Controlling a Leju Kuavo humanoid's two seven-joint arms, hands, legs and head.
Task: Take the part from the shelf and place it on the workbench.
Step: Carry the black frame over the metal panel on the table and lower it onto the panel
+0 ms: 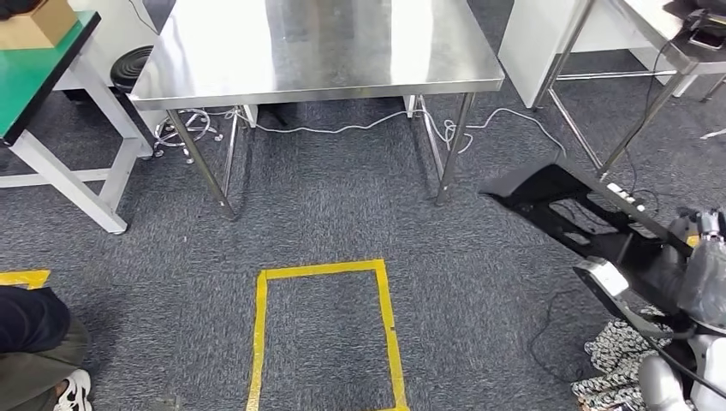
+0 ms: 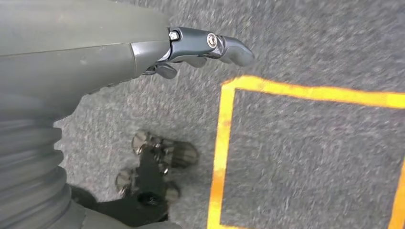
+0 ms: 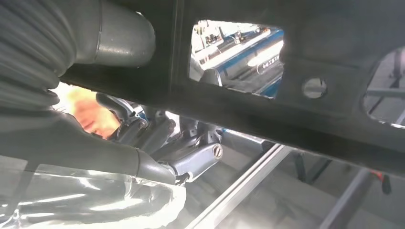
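Steel is what you have ahead of you: a bare, shiny table (image 1: 317,47) on thin metal legs, standing on dark grey speckled carpet (image 1: 479,282). White cables (image 1: 342,128) trail over the floor between its legs. Nearer to you a rectangle of yellow tape (image 1: 325,330) is stuck to the carpet, and a short strip of the same tape shows at the far left. A green-topped bench (image 1: 34,73) with white legs stands at the left, with a cardboard box (image 1: 38,21) on it. Another steel-framed bench (image 1: 676,51) stands at the upper right. A person's dark sleeve and shoe (image 1: 73,390) sit in the lower left corner.

Your part (image 1: 582,218) is the black frame-like piece with cut-out openings at the right side of the head view, raised off the floor and well apart from the steel table. In the right wrist view your right hand (image 3: 162,143) is wrapped around the edge of that black frame, fingers (image 3: 196,160) curled against its underside, so it grips the part.

Your left hand (image 2: 191,50) hangs over the carpet just beside the tape corner, fingers loosely bent and holding nothing; how far they are curled you cannot tell from this angle
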